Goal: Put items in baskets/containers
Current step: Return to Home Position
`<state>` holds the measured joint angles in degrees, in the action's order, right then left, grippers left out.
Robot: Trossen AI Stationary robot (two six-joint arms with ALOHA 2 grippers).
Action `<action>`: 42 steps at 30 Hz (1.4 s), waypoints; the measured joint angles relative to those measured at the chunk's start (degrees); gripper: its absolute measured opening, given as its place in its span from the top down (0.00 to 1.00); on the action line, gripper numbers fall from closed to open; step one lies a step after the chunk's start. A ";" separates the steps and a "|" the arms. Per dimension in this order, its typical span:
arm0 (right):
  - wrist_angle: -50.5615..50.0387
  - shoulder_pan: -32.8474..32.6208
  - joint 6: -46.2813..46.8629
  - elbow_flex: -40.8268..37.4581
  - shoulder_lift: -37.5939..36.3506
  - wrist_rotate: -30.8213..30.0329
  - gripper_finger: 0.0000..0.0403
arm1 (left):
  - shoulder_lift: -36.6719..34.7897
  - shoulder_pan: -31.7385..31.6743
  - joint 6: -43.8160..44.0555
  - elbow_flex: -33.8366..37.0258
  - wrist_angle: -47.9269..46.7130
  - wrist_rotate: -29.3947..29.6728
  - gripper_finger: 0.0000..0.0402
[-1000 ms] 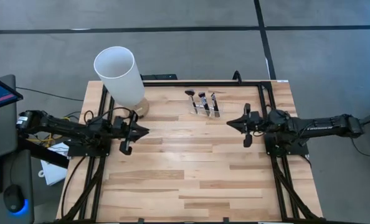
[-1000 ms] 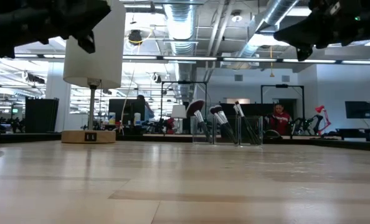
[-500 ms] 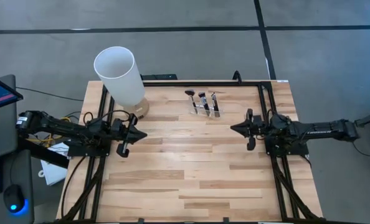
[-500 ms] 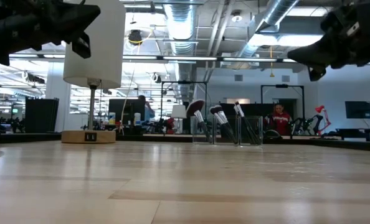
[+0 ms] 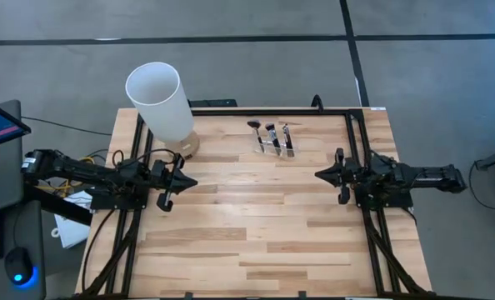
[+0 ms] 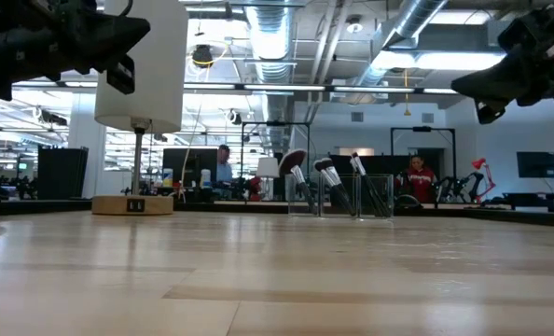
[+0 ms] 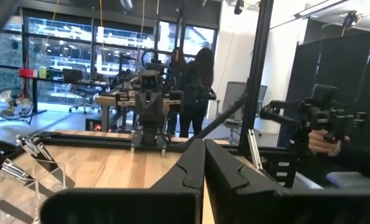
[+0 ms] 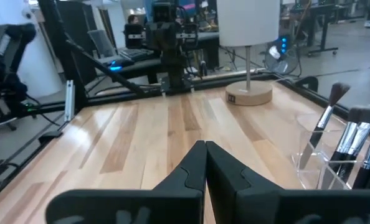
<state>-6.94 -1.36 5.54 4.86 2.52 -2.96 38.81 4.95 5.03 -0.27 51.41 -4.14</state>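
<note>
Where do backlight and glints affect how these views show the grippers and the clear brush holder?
Low view: the left gripper and right gripper read as dark silhouettes against bright ceiling lights. High view: light falls evenly on the table. Right wrist view: pale glints edge the clear brush holder.

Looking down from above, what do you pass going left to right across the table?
left gripper → clear brush holder → right gripper. The white cylinder overlaps the left gripper sideways, so it is left out.
</note>
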 joint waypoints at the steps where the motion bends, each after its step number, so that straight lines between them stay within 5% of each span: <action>1: -1.04 -0.25 -0.04 0.00 -1.52 -0.06 1.00 | -1.02 0.00 0.17 0.00 -0.71 0.00 0.99; 18: -2.44 -3.63 -1.59 0.13 -2.42 -5.03 1.00 | -24.82 0.00 1.19 -0.09 -22.42 0.04 0.99; 26: 4.10 -5.56 -5.57 0.01 -2.42 -4.76 1.00 | -29.12 -0.02 -0.36 -0.07 -27.35 -1.35 0.99; 29: 13.59 -5.80 -7.63 -4.17 -2.42 -4.66 1.00 | -30.48 0.00 -1.54 -0.07 -27.99 -1.92 0.99; 42: 12.42 -4.82 -10.67 -4.42 -1.57 -4.49 1.00 | -31.24 0.00 -3.04 -0.07 -26.05 -4.97 0.99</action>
<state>5.48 -6.18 -5.13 0.45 0.95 -7.45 7.57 4.95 1.99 -0.34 25.36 -9.11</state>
